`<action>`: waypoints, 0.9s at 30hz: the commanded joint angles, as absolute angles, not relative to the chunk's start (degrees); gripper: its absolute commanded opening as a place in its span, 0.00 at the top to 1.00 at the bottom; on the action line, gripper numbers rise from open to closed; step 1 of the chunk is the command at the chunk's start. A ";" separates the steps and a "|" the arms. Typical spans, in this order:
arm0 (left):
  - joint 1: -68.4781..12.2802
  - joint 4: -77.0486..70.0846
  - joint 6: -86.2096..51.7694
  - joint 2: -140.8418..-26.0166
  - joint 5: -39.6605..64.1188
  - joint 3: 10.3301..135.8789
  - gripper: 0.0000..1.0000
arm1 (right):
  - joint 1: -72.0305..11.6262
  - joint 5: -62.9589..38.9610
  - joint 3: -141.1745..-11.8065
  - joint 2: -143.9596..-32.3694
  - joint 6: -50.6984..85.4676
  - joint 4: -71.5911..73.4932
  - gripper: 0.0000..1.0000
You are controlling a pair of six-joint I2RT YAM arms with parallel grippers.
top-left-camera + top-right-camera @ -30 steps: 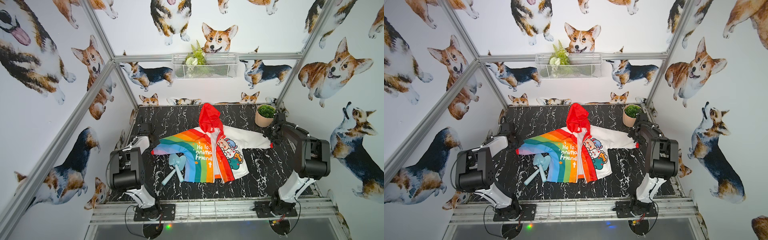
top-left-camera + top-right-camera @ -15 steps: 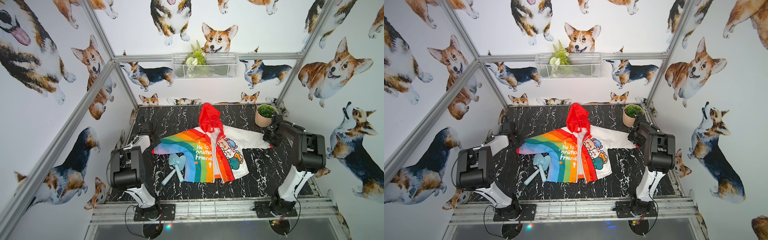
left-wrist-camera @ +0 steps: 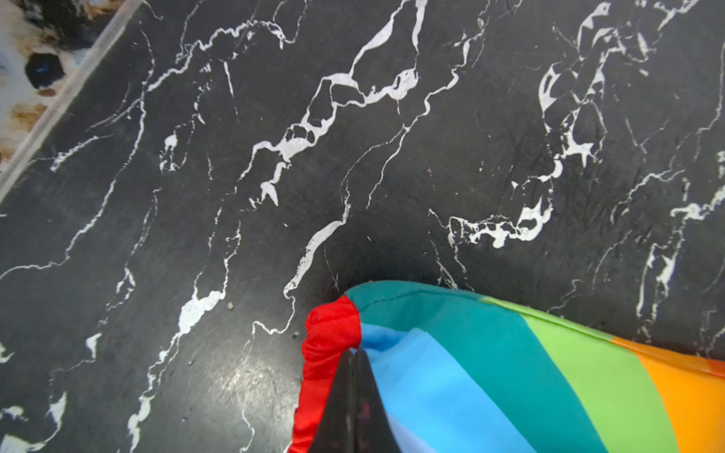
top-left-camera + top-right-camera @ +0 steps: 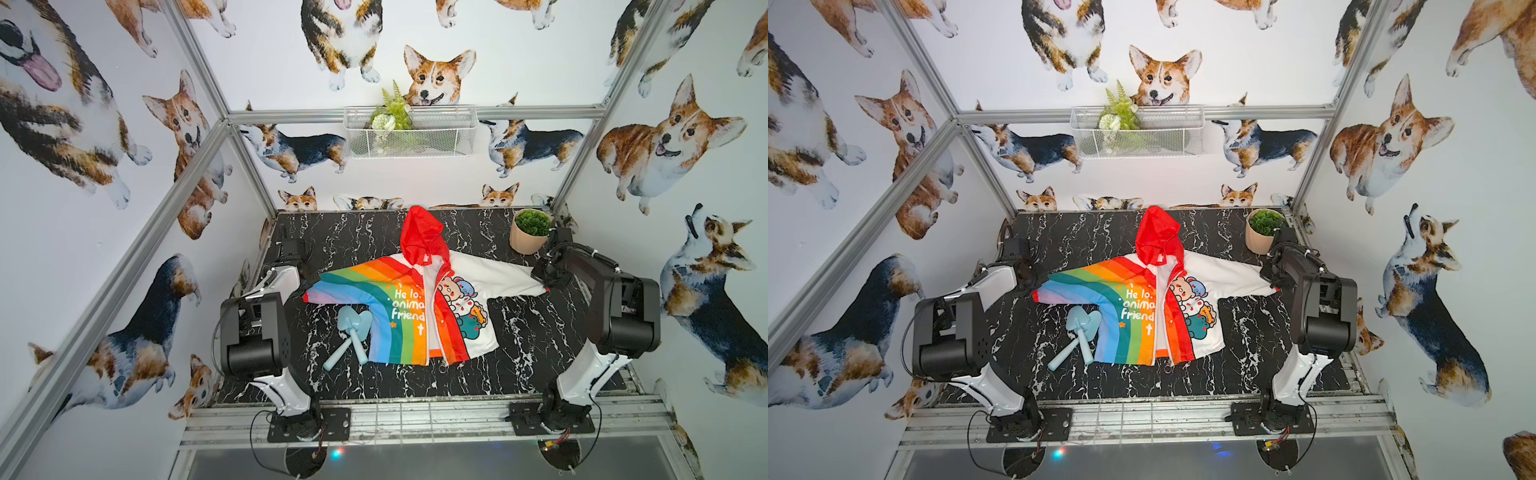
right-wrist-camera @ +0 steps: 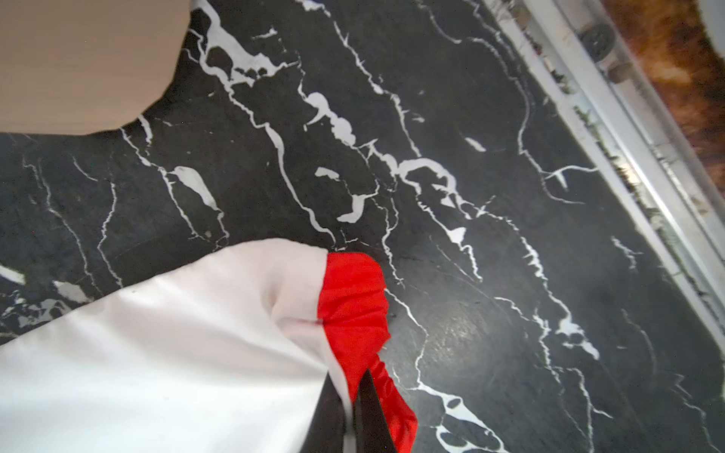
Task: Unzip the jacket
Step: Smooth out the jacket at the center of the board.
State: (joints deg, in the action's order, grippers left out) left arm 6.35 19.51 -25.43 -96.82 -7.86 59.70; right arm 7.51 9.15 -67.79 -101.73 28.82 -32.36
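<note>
Your left fingers clench the jacket by its 9 o'clock cuff, and your right fingers clench its 3 o'clock cuff; tugging outward could slip the thin fabric free.

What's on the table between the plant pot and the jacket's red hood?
Nothing. In both top views only bare black marble table shows between the plant pot and the jacket's red hood.

Black veined table, jacket lay spread mid-table, blue toy shovels against its rainbow side — potted plant in a back corner.
</note>
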 commanded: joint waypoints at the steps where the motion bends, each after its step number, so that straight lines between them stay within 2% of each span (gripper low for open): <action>1: 6.34 20.71 -25.44 -96.76 -9.79 59.77 1.00 | 7.56 12.98 -68.12 -102.05 29.88 -32.96 1.00; 5: 6.46 21.17 -25.90 -96.60 -10.89 59.50 1.00 | 7.56 13.92 -69.16 -104.07 30.05 -34.90 1.00; 6: 6.42 21.10 -26.08 -96.51 -10.90 59.43 0.93 | 7.61 13.67 -69.60 -104.52 30.06 -35.31 0.98; 7: 6.42 20.92 -26.17 -96.32 -10.70 59.41 0.79 | 7.57 13.16 -70.02 -104.82 30.14 -35.84 0.87; 9: 6.46 20.70 -26.07 -95.46 -10.18 59.05 0.44 | 7.48 12.57 -70.57 -103.98 30.52 -36.83 0.62; 10: 6.42 20.58 -26.10 -93.61 -10.58 58.62 0.30 | 7.26 12.90 -69.92 -102.77 30.66 -36.27 0.52; 11: 6.42 20.61 -26.16 -91.80 -11.43 57.92 0.18 | 6.97 13.80 -68.92 -100.71 30.99 -35.42 0.42; 13: 6.43 20.59 -26.36 -87.63 -14.51 56.60 0.01 | 6.15 15.64 -66.55 -96.27 31.45 -33.24 0.32; 15: 6.42 21.03 -26.59 -83.12 -18.06 55.23 0.00 | 3.91 17.41 -63.44 -90.81 31.51 -29.66 0.30; 17: 6.33 20.38 -26.61 -79.28 -19.01 53.93 0.00 | 0.48 16.51 -60.27 -86.32 30.24 -24.11 0.34; 19: 5.53 17.37 -26.07 -76.23 -16.28 52.12 0.00 | -2.18 8.24 -57.20 -84.01 28.51 -16.13 0.43; 21: 2.38 11.10 -24.55 -74.63 -12.40 50.14 0.07 | -3.58 -4.73 -57.05 -85.40 28.81 -10.28 0.51; 23: -2.90 8.42 -23.39 -76.03 -10.24 51.11 0.10 | -5.31 -13.71 -58.86 -89.00 28.71 -7.50 0.54; 27: -17.28 7.25 -20.16 -84.87 -9.42 59.39 0.11 | -8.78 -18.81 -65.22 -97.74 28.20 -10.03 0.58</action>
State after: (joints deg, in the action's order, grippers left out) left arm -11.75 12.12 -23.38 -81.23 -11.88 55.40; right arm -7.49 -9.61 -62.50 -94.35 28.71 -13.17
